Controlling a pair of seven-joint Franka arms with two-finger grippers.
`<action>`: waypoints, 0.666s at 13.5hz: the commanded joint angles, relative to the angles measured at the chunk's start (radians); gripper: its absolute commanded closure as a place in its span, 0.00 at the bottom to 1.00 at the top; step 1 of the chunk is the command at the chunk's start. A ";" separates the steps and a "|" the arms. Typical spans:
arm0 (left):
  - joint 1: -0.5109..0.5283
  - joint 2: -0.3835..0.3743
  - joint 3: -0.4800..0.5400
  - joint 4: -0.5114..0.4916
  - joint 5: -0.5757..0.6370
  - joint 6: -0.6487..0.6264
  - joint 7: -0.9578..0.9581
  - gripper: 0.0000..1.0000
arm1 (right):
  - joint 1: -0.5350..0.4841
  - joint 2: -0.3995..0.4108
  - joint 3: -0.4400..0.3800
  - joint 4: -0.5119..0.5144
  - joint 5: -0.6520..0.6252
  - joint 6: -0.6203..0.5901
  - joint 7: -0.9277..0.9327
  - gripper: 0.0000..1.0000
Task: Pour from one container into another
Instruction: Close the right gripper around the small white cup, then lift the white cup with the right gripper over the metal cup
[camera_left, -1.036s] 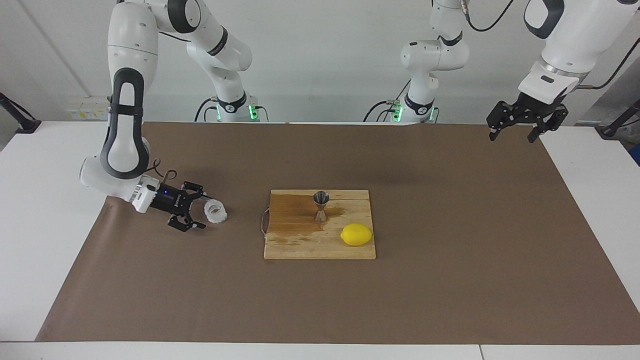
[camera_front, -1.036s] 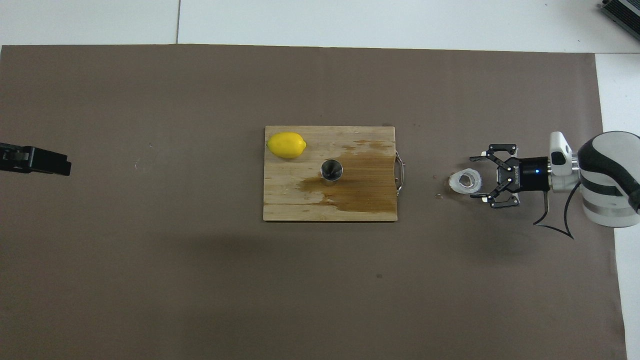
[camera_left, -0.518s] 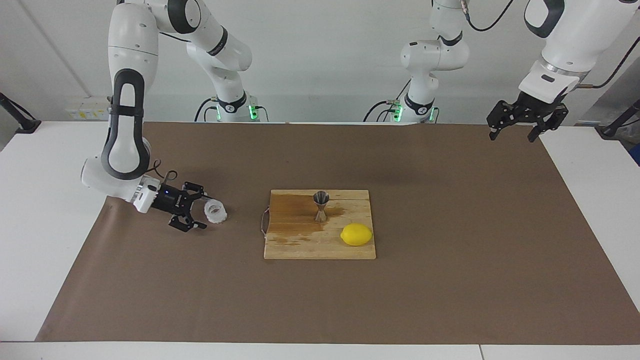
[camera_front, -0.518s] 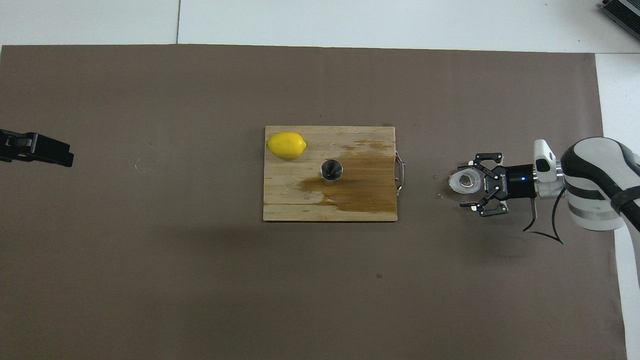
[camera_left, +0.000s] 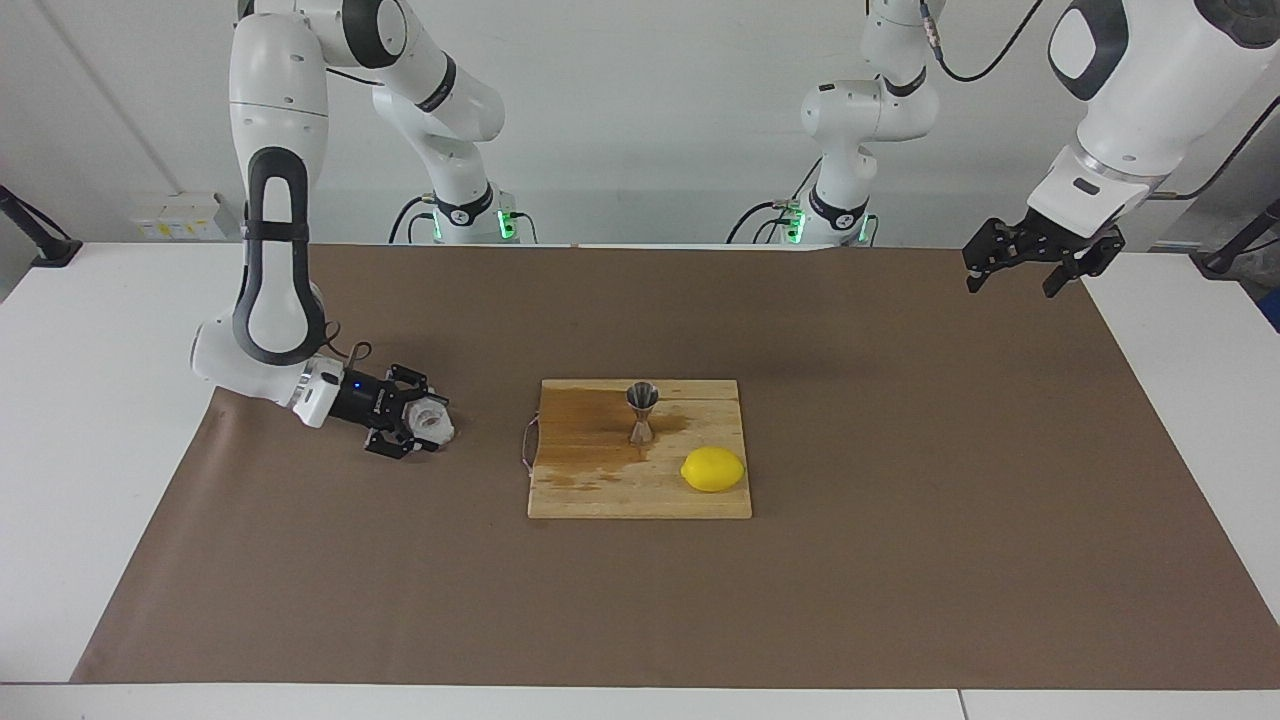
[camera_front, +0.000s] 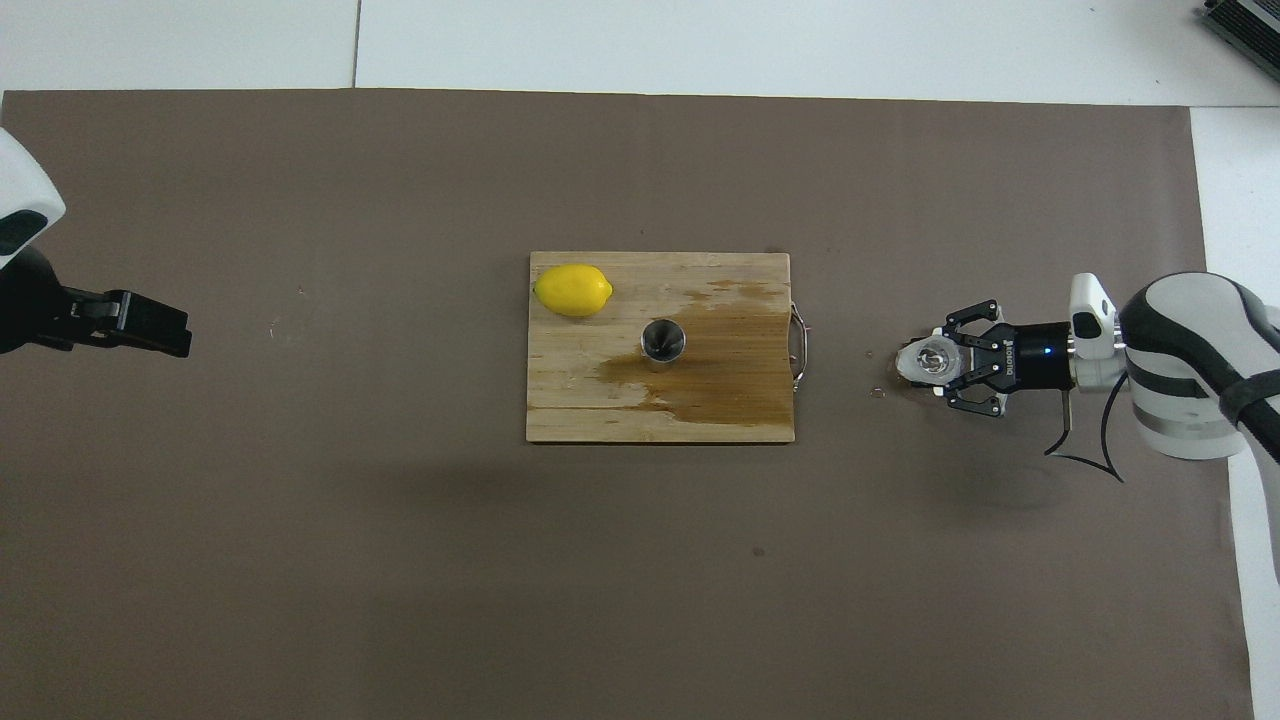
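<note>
You had one wooden board (camera_left: 640, 470) mid-frame, one steel jigger (camera_left: 641, 410) upright on its wet stain, one lemon (camera_left: 713, 469) beside it. One crinkled cup (camera_left: 433, 424) sat on the mat at facing-view left; right gripper (camera_left: 425, 428) had its jaws pinching it. Nothing stood between cup and board. Left gripper (camera_left: 1015, 270) hung upper right, jaws spread.

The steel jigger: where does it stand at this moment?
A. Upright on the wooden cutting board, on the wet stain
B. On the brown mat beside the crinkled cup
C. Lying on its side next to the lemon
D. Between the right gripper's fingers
A. The jigger stands upright on the cutting board, at the edge of the dark wet stain, apart from the lemon and from both grippers.
</note>
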 joint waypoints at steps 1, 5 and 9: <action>-0.012 -0.042 0.012 -0.058 -0.012 0.035 -0.012 0.00 | 0.009 -0.003 0.005 -0.007 0.070 0.008 -0.005 1.00; -0.015 -0.042 0.012 -0.055 -0.010 0.024 -0.020 0.00 | 0.101 -0.080 0.010 0.015 0.069 0.053 0.196 1.00; -0.007 -0.042 0.014 -0.053 -0.010 0.025 -0.020 0.00 | 0.302 -0.152 0.010 0.016 0.056 0.255 0.421 1.00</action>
